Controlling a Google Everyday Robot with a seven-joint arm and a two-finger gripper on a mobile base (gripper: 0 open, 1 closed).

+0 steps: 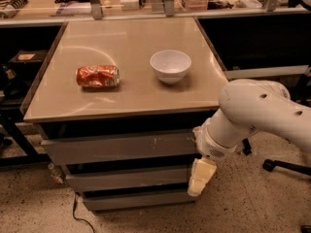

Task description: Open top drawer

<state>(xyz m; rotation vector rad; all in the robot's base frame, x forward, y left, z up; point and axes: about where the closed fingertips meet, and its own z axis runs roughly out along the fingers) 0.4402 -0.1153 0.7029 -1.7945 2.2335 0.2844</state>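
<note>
While the top drawer [116, 147] sits shut, the end effector [196, 188] hangs nearby.

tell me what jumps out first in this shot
The big white robot arm fills the right side, its end effector hanging just below the right end of the top drawer. On the tan tabletop, a crushed red can lies left of a white bowl.

Gripper [200, 177] hangs at the cabinet's right front corner, beside the lower drawer fronts [129, 178]. The arm [252, 110] covers the right end of the top drawer [116, 148]. The tabletop [131, 101] overhangs that drawer, with a dark gap between them. Open floor [146, 220] lies before the drawers. A chair base [286, 166] stands near on the right.
</note>
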